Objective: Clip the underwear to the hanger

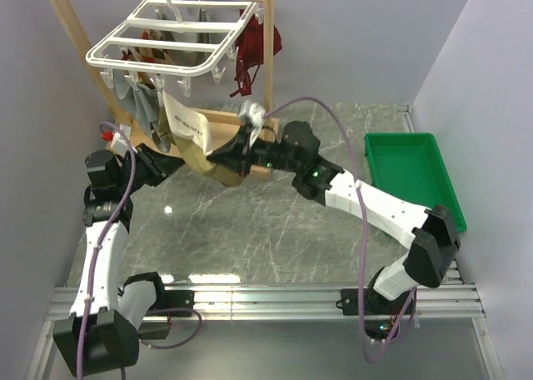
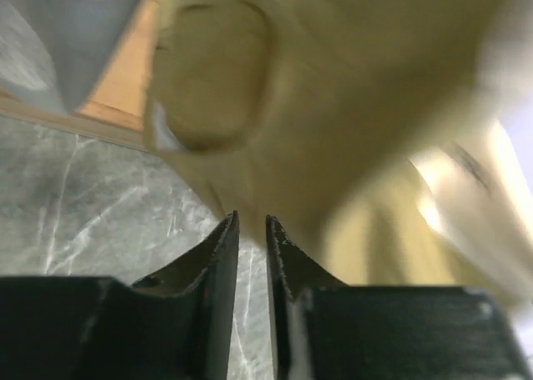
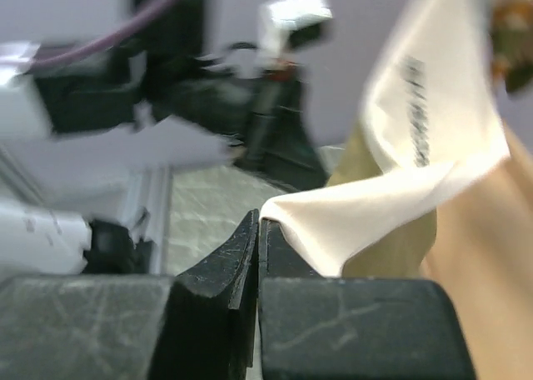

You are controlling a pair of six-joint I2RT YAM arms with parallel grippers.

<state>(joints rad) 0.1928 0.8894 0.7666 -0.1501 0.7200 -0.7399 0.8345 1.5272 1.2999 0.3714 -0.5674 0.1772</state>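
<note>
The tan underwear (image 1: 193, 157) with a white printed waistband hangs in the air below the white grid hanger (image 1: 162, 38), in front of the wooden stand. My right gripper (image 1: 223, 157) is shut on the edge of the waistband; the right wrist view shows the white band (image 3: 391, 197) pinched at the tips of the right gripper (image 3: 260, 222). My left gripper (image 1: 171, 165) is at the cloth's left side. In the left wrist view the left gripper (image 2: 251, 220) has its jaws narrowly apart with only marble between them, and the tan cloth (image 2: 350, 130) lies just beyond the tips.
The hanger hangs from a wooden frame stand (image 1: 268, 63). A grey garment (image 1: 143, 105) and a dark red garment (image 1: 250, 51) are clipped to it. A green tray (image 1: 398, 137) sits at the right on the marble table.
</note>
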